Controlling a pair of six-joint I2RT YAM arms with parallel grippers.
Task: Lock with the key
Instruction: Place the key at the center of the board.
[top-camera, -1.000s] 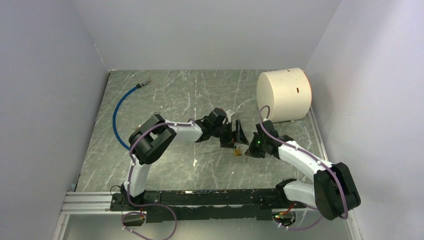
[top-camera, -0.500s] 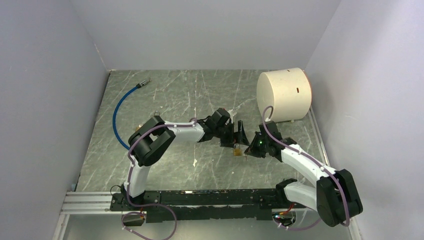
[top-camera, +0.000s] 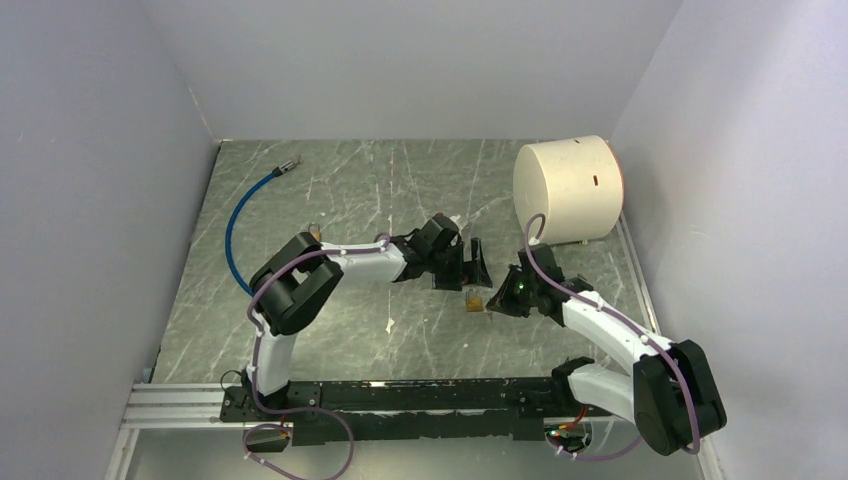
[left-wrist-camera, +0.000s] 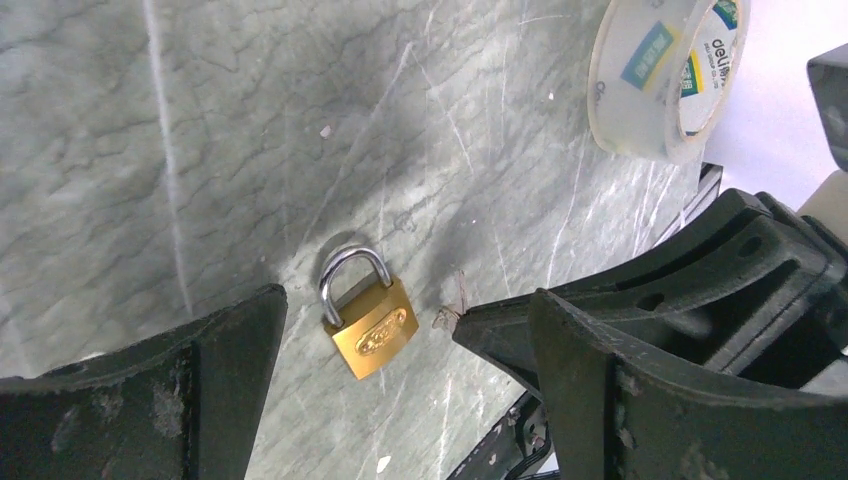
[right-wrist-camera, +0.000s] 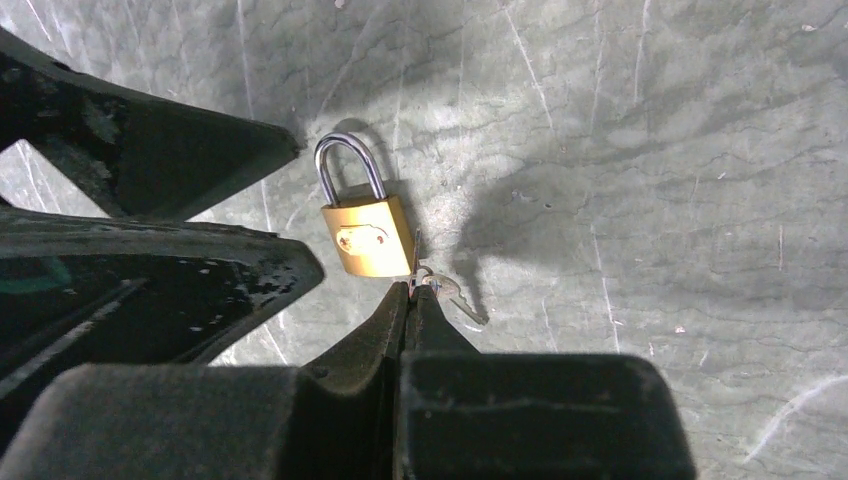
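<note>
While our left gripper (left-wrist-camera: 405, 300) hangs spread wide over the brass padlock (left-wrist-camera: 368, 327) at lower centre, our right gripper (right-wrist-camera: 408, 290) pinches the key (right-wrist-camera: 447, 293) just beside it; the upper-right tape roll (left-wrist-camera: 665, 75) reads "deli".

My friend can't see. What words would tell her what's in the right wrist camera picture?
A small brass padlock with a silver shackle lies flat on the grey-green marbled table. The black right gripper, shut, pinches a small silver key right beside the padlock's bottom corner. The left gripper, open, points at it from the left.
</note>
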